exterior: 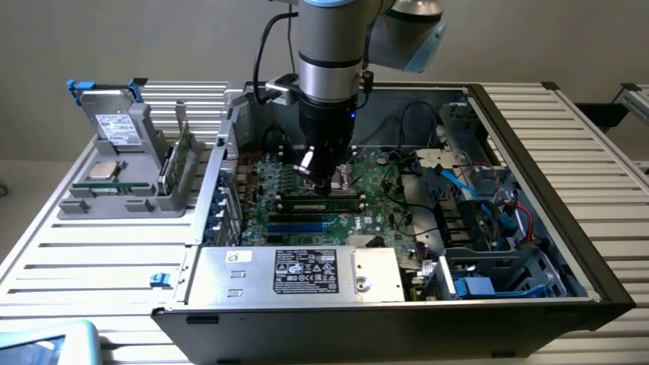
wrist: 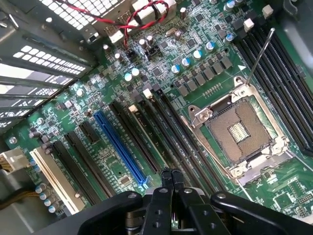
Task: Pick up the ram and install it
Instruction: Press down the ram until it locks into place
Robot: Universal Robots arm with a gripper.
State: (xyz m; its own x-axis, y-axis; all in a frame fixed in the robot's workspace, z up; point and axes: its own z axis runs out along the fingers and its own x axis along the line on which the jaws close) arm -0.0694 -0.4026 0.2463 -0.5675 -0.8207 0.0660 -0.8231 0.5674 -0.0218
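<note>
The arm's body hides part of the motherboard [exterior: 385, 190] in the exterior view. The gripper [wrist: 171, 178] hangs over the slots, fingers pressed together, holding nothing. The ram [exterior: 322, 203], a long green stick, lies seated in a black slot just below.

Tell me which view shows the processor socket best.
The wrist view: the processor socket lies open and unobstructed, lever raised, beside the black slots. In the exterior view the gripper stands over it, hiding most of it.
</note>
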